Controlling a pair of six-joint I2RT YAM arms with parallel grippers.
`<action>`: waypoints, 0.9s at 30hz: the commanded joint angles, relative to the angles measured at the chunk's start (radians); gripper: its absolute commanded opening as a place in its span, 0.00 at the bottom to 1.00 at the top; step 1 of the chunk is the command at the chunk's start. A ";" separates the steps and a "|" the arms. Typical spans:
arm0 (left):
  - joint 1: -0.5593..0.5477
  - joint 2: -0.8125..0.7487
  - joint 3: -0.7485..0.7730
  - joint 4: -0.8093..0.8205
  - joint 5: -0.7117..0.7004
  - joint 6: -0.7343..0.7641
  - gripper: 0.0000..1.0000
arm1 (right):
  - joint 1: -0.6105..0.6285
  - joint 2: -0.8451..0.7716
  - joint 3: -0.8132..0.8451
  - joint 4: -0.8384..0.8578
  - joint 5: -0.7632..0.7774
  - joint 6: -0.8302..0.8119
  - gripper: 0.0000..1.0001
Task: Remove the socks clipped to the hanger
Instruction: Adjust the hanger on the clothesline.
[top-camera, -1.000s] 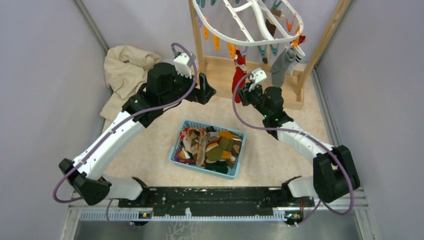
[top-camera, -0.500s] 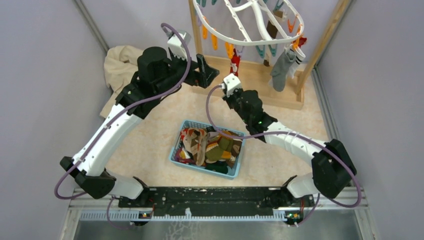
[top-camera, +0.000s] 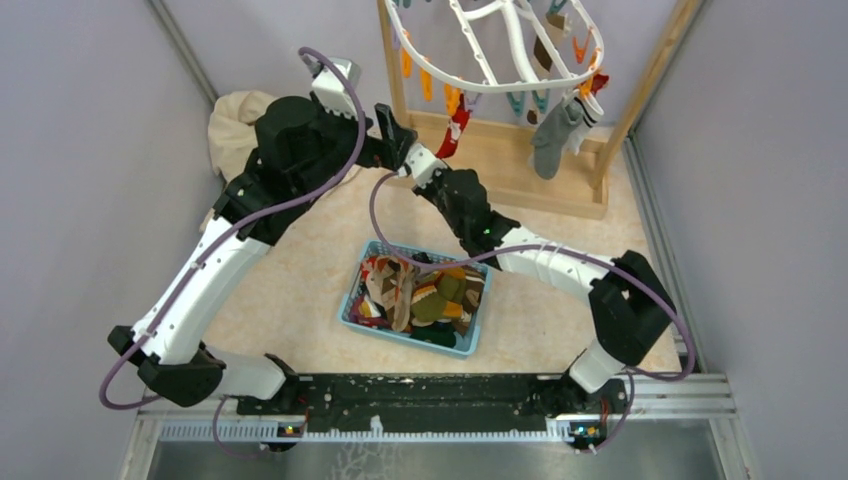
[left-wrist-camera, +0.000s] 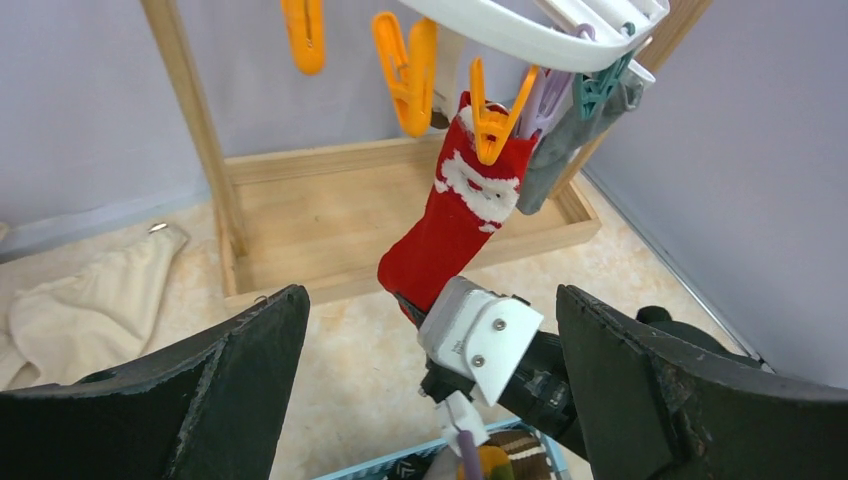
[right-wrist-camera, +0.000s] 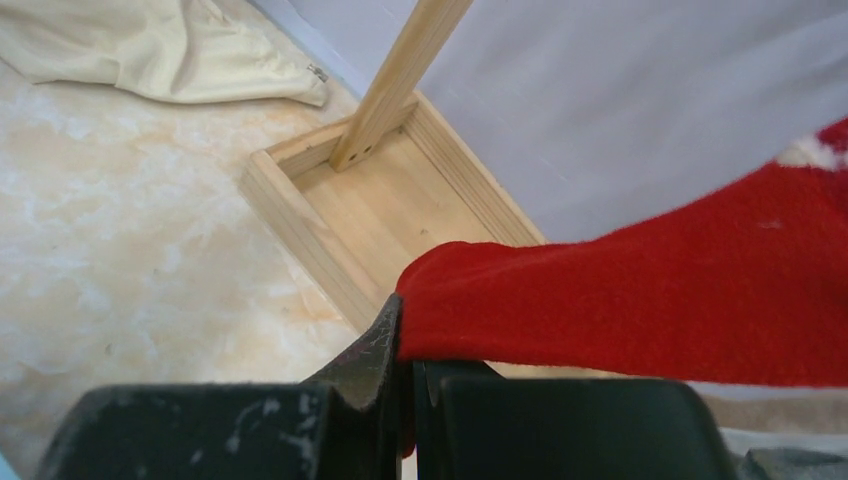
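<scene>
The white oval hanger (top-camera: 497, 83) hangs from the wooden rack, its rim (left-wrist-camera: 510, 32) lined with orange, teal and purple clips. A red sock (left-wrist-camera: 455, 225) with a white pattern is held at its cuff by an orange clip (left-wrist-camera: 490, 125) and stretches down to the left. My right gripper (right-wrist-camera: 408, 345) is shut on the toe of this red sock (right-wrist-camera: 650, 300), just left of the rack's middle (top-camera: 436, 152). My left gripper (left-wrist-camera: 432, 295) stands open, a short way from the sock, facing it (top-camera: 390, 125). A grey sock (top-camera: 548, 135) hangs clipped further right.
A light blue basket (top-camera: 349, 303) with several socks in it sits on the floor between the arms. A beige cloth (top-camera: 232, 125) lies at the back left. The rack's wooden base tray (top-camera: 545, 190) and left post (left-wrist-camera: 190, 120) stand behind the grippers. Grey walls close in both sides.
My right gripper has moved left and back with the red sock's toe, pulling the sock slanted and the hanger with it. My left arm has risen and moved back toward the rack's left post.
</scene>
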 joint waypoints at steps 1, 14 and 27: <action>0.006 -0.045 0.023 -0.015 -0.065 0.037 0.99 | 0.039 0.063 0.120 0.006 0.046 -0.078 0.00; 0.007 -0.046 0.031 -0.023 -0.051 0.033 0.99 | 0.067 0.057 0.083 0.034 0.124 -0.149 0.00; 0.008 0.024 0.055 0.002 0.106 -0.043 0.99 | 0.067 -0.025 -0.054 0.092 0.215 -0.173 0.00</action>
